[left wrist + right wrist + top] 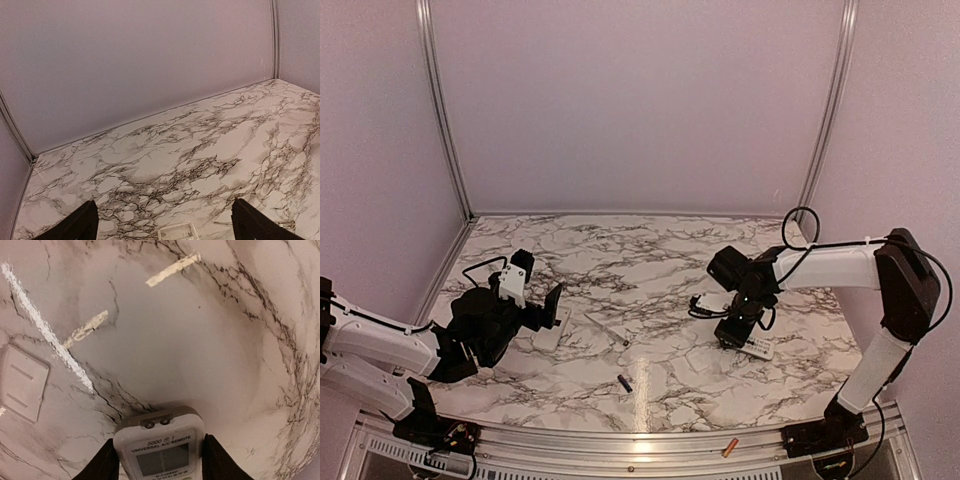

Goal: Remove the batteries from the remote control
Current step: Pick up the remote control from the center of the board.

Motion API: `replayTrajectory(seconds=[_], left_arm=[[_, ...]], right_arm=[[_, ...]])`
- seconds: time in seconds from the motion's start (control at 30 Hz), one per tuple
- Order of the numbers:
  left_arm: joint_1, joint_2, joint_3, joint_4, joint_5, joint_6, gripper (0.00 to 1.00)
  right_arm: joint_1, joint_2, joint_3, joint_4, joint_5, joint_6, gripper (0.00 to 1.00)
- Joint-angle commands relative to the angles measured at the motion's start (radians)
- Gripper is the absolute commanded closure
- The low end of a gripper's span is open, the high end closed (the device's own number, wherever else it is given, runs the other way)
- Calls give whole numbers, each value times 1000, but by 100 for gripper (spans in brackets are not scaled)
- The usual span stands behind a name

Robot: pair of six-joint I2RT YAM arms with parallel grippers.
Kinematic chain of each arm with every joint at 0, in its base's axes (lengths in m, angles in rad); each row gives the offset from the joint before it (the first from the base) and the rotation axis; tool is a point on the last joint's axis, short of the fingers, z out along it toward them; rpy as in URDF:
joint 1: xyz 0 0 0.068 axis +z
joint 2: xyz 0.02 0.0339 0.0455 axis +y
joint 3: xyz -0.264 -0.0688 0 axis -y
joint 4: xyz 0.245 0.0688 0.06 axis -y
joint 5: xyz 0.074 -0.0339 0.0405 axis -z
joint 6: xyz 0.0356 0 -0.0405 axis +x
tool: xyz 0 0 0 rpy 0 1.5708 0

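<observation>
My right gripper [159,462] pinches the remote [160,440] near one end, lower centre; it may swivel loose. My left gripper [165,225] hangs spread, empty. A dark battery [626,383] lies lower centre; the orange battery [730,447] on the bottom rail [620,445] could roll off.

The remote control [159,447] reads "UNIVERSAL A/C REMOTE" above its screen. Over that line stands "5000 … 1", its middle sign unclear.

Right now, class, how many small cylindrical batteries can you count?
2. A dark cylindrical battery lies on the marble tabletop, front centre; an orange cylindrical battery lies on the metal front rail. More may be hidden.
</observation>
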Motion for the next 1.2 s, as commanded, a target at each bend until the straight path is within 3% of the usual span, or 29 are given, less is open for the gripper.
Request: replayTrajectory(seconds=[0.0, 0.17, 0.7, 1.0, 1.17], left_arm=[[5, -3, -4, -2, -5, 11, 5], [7, -2, -1, -5, 6, 11, 5], [6, -25, -12, 8, 118, 8, 5], [6, -23, -37, 65, 238, 32, 5], [6, -24, -46, 77, 242, 47, 5]], right_arm=[[-10, -24, 46, -16, -21, 2, 81], [-5, -44, 69, -22, -22, 4, 89], [99, -147, 122, 17, -36, 2, 91], [186, -156, 150, 161, -41, -11, 91], [192, -160, 153, 267, -55, -5, 100]])
